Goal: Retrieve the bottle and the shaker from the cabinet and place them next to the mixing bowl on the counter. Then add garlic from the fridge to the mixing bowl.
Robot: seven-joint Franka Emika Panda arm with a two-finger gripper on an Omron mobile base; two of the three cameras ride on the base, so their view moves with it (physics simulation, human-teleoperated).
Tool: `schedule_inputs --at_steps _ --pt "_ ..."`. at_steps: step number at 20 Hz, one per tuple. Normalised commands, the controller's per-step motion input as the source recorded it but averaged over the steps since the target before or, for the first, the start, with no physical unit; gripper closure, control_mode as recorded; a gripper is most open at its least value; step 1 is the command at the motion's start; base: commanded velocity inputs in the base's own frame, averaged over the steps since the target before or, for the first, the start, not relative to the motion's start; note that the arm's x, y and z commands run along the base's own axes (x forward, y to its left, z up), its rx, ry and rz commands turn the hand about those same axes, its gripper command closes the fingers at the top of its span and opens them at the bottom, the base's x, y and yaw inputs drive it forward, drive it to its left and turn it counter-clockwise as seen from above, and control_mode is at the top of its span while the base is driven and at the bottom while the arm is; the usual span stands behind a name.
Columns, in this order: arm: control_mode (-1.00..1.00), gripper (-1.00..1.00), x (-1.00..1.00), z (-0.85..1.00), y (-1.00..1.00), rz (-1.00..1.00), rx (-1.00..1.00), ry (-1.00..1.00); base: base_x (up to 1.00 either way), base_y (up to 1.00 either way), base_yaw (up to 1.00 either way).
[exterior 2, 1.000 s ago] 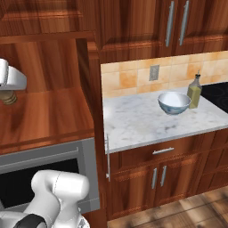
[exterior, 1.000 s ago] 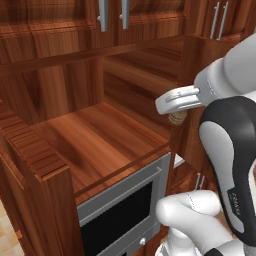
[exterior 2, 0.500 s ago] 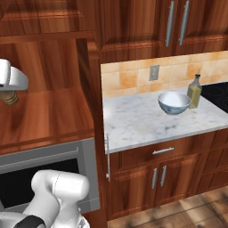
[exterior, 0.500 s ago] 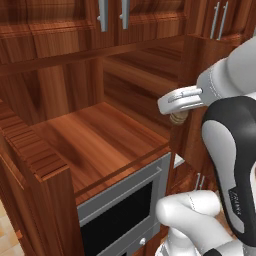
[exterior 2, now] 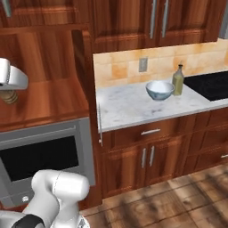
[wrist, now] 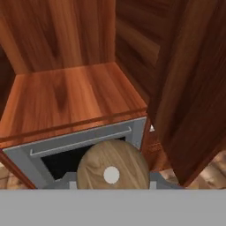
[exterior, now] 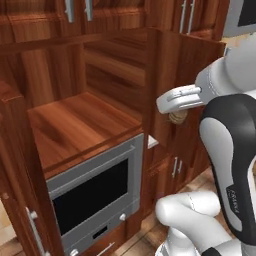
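My gripper (exterior: 178, 113) is shut on the shaker (exterior: 176, 119), a small brown cylinder hanging under the white hand. It hovers in front of the cabinet's (exterior: 75, 125) open right door, outside the wood-lined shelf recess. From the right base view the shaker (exterior 2: 10, 96) hangs at the far left, over the shelf edge. In the hand view its round wooden top (wrist: 113, 164) sits between the fingertips. Across the room, the bottle (exterior 2: 178, 80) of yellow-olive liquid stands just right of the pale mixing bowl (exterior 2: 159, 89) on the marble counter (exterior 2: 127, 109).
A grey built-in oven (exterior: 95, 192) sits under the shelf recess. A dark cooktop (exterior 2: 207, 84) lies at the counter's right end. Wall doors with steel bar handles (exterior 2: 159, 15) hang above the counter. Wood drawers and doors (exterior 2: 149, 153) run below it.
The whole picture has shifted left and up in both base views, so the base has driven. The gripper keeps its hold on the shaker, which now hangs clear of the shelf recess.
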Motion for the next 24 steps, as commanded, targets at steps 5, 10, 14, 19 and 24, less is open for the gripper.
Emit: schedule_inputs --at_steps 5,10,14,19,24 --pt "1.0 1.0 0.0 0.0 0.0 0.0 0.0 0.0 -1.0 -0.33 -0.17" --pt "1.0 1.0 0.0 0.0 0.0 0.0 0.0 0.0 -0.7 -0.69 -0.38" --pt "1.0 1.0 0.0 0.0 0.0 0.0 0.0 0.0 0.32 -0.93 -0.5" --pt "1.0 1.0 0.0 0.0 0.0 0.0 0.0 0.0 0.62 -0.7 -0.45" --pt "1.0 1.0 0.0 0.0 0.0 0.0 0.0 0.0 1.0 -0.43 -0.02"
